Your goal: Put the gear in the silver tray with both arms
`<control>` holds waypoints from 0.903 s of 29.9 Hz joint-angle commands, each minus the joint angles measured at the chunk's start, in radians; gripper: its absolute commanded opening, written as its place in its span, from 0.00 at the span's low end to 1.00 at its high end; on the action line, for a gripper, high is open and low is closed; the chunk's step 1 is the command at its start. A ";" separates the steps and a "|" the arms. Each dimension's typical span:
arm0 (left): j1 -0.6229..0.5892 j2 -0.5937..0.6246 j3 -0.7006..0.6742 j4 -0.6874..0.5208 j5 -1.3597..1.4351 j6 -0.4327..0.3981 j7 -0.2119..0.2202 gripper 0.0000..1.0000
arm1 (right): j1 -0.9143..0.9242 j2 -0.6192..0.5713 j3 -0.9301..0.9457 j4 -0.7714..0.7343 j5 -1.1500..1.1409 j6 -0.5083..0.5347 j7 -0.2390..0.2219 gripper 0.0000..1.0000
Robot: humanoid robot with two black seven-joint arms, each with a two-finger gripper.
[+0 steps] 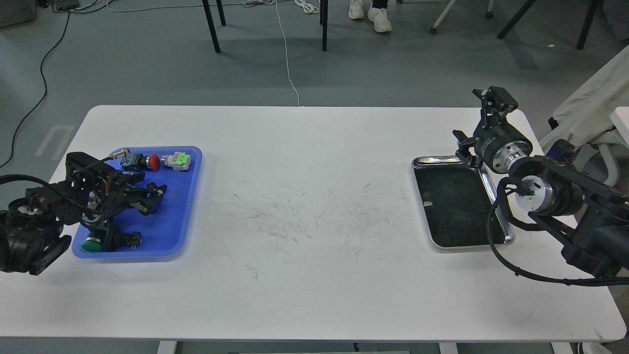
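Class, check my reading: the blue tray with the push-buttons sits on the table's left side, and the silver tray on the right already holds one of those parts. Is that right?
Not quite. The head view shows the silver tray holding none of those parts, only its dark scuffed floor. The blue tray with the push-buttons is indeed on the left.

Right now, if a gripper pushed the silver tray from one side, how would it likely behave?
The silver tray would probably slide rather than tip: it lies flat and low on the smooth white table. It looks like thin, stiff metal, so likely light and rigid. Its shiny raised rim may be slippery to pinch. It seems to hold nothing, so little weight resists a push.
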 commanded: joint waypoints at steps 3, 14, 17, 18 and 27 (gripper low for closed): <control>0.009 -0.016 0.001 0.027 0.000 0.000 0.000 0.57 | -0.001 0.000 0.000 0.000 0.000 0.000 0.000 0.99; 0.023 -0.027 0.001 0.052 0.002 0.000 0.000 0.51 | -0.004 0.000 -0.001 -0.002 -0.002 0.000 0.000 0.99; 0.023 -0.027 0.001 0.052 0.002 0.000 0.000 0.48 | -0.004 0.000 0.000 -0.002 -0.002 0.000 0.000 0.99; 0.023 -0.025 0.001 0.052 0.002 0.000 0.000 0.48 | -0.004 0.000 -0.001 0.000 -0.003 0.000 0.000 0.99; 0.032 -0.024 0.003 0.050 0.002 -0.002 0.000 0.42 | -0.004 0.000 0.000 0.000 -0.014 0.000 0.000 0.99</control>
